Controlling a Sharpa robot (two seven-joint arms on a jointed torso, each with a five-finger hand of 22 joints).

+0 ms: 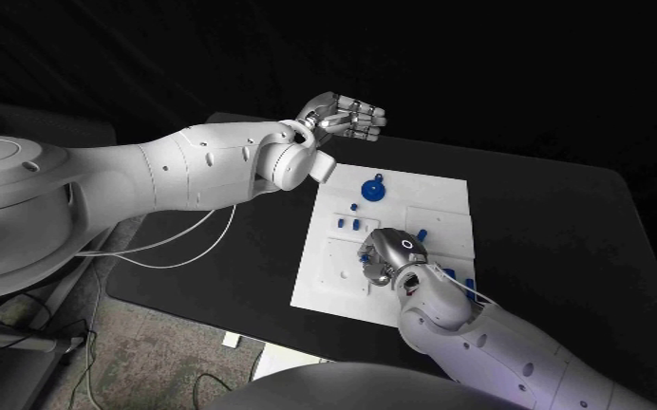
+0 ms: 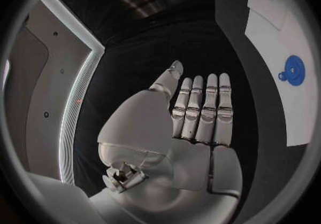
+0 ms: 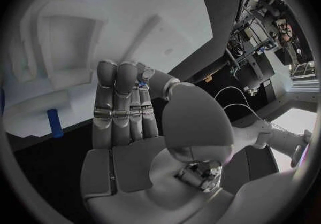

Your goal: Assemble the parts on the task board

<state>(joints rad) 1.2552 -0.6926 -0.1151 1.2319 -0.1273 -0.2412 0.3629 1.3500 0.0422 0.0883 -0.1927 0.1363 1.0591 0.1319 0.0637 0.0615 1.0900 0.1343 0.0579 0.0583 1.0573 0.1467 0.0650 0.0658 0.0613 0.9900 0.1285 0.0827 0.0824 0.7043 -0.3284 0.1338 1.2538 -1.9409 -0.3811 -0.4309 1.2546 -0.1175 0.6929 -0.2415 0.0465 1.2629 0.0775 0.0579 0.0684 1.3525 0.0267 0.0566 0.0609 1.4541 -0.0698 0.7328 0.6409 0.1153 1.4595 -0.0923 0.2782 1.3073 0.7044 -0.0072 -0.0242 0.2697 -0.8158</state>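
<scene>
Seen from the head camera: white task board [image 1: 411, 203] lying at the centre of the black surface [image 1: 548, 211], long axis running from 12 to 6 o'clock. Blue disc-shaped part [image 1: 374, 187] with a small knob beside it, resting near the board's 12 o'clock end; several smaller blue parts [image 1: 353, 223] scattered just below it towards the middle. Right hand [image 1: 389, 253] lowered over the board's 6 o'clock half, fingers pointing towards 10 o'clock, a hint of blue at their tips. In the right wrist view, right hand's fingers [image 3: 120, 101] curled side by side over the white plate, thumb folded in against them with a tiny blue piece [image 3: 142, 82] at the spot where they meet; whether pinched or merely lying behind them, cannot tell. Short blue peg [image 3: 55, 122] lying at the board's edge just beside that hand, and raised white recesses [image 3: 60, 37] moulded into the plate beyond the fingertips. Left hand [image 1: 346, 118] raised clear of the surface beyond the board's 12 o'clock end, well apart from every part. In the left wrist view, left hand [image 2: 187, 128] flat and holding nothing, fingers [image 2: 207, 106] straight and close alongside one another, thumb set a little apart, with the blue disc [image 2: 293, 70] on the board off to the side.
</scene>
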